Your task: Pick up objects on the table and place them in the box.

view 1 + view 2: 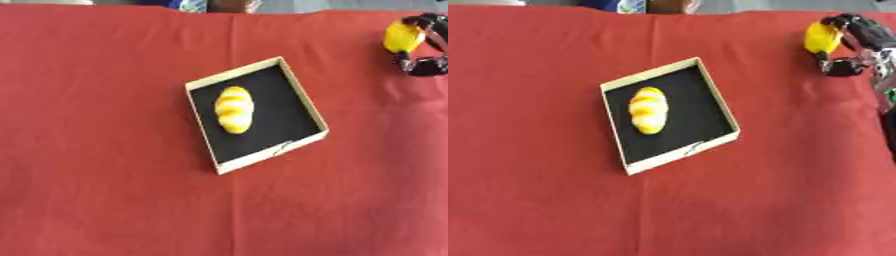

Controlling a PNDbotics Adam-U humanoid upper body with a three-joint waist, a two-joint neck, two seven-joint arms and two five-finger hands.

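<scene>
A shallow box (203, 119) with cream walls and a black floor lies askew in the middle of the red tablecloth. Inside it rests a yellow bread-shaped object with orange stripes (234, 109). At the far right, my right hand (859, 42) is black and has its fingers curled round a plain yellow object (822, 37), which it holds to the upper right of the box, well apart from it. My left hand shows in neither view.
The red cloth (105, 175) covers the whole table, with a crease running down its middle. Along the far edge a few indistinct things (197, 5) show beyond the cloth.
</scene>
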